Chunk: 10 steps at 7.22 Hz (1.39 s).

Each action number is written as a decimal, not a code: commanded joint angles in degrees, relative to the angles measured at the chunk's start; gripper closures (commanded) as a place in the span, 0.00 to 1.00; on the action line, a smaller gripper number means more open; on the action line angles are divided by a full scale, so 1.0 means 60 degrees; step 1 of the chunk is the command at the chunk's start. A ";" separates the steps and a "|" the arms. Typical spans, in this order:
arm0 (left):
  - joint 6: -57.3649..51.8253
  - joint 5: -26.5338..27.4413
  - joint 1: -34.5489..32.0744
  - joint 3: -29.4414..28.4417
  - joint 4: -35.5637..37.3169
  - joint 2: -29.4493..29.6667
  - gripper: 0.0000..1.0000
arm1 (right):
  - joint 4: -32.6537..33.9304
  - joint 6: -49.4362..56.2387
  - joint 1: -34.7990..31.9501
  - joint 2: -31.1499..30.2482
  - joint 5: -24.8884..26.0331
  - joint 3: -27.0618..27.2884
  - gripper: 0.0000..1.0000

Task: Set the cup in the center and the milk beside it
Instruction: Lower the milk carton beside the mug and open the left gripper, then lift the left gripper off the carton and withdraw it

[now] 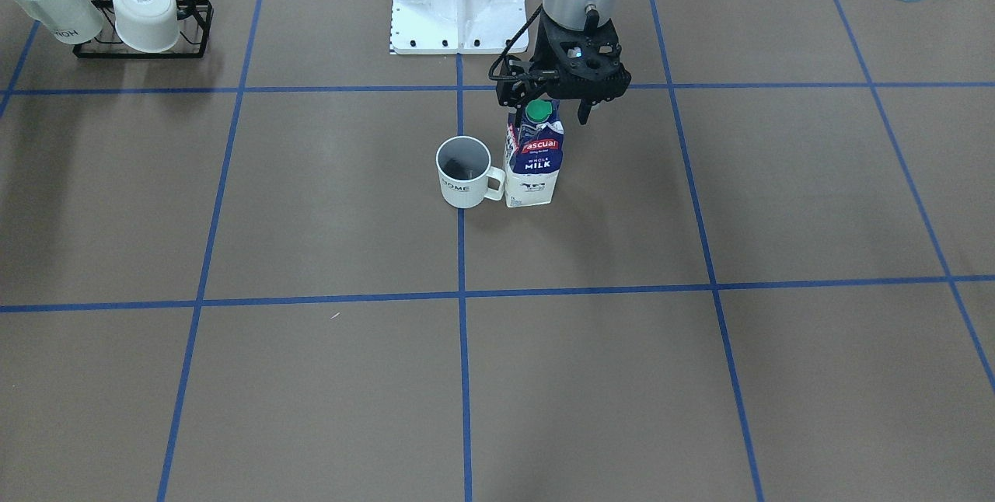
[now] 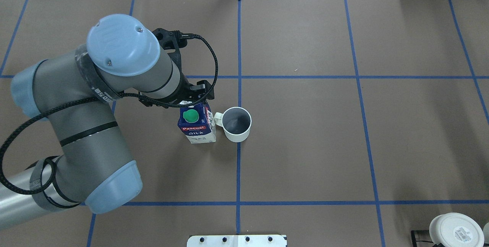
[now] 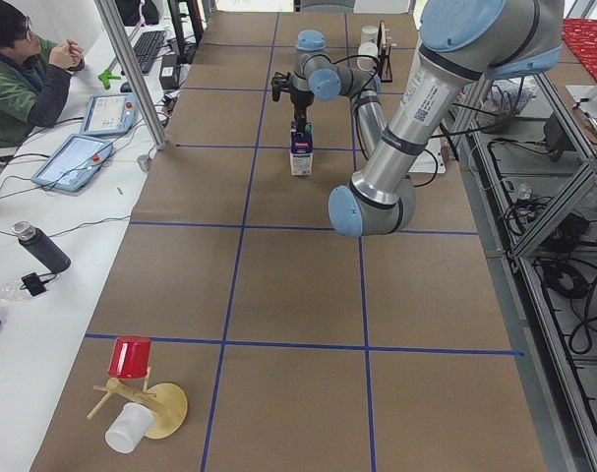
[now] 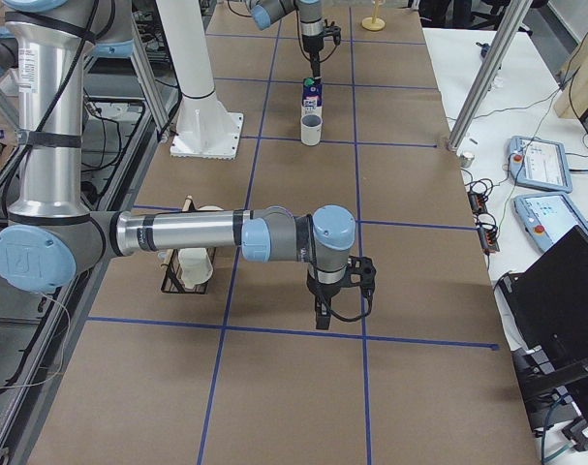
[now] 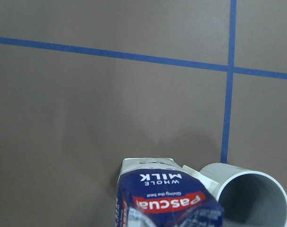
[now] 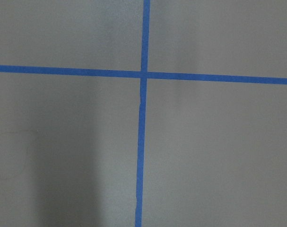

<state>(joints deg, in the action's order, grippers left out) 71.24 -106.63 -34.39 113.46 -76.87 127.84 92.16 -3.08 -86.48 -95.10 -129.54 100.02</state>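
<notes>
Milk sat right beside the cup on the counter, left tool spread wide around its top; right tool, couldn't tell.

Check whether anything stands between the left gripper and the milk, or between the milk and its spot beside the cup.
Nothing visible does. The left gripper hangs directly over the milk, which stands upright right beside the cup, on its handle side. No other object is near them.
</notes>
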 commanded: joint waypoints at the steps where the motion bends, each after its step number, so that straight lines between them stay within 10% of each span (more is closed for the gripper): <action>1: -0.1727 -0.0172 -0.0826 0.0379 0.0751 -0.0008 0.02 | -0.0008 0.0000 0.0000 0.0000 -0.0002 0.0000 0.00; 5: -0.8573 -0.3172 -0.5010 0.0500 0.1122 -0.2285 0.02 | -0.0008 0.0014 0.0000 -0.0073 -0.0002 -0.0102 0.00; 10: -1.6092 -0.4202 -0.9298 -0.2796 0.0990 -0.4571 0.02 | -0.0023 0.0015 -0.0015 -0.0132 0.0042 -0.0234 0.00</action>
<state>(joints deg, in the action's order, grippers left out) -19.97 -131.84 -87.39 99.81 -70.78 104.50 92.03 -2.99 -86.53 -95.78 -129.46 98.78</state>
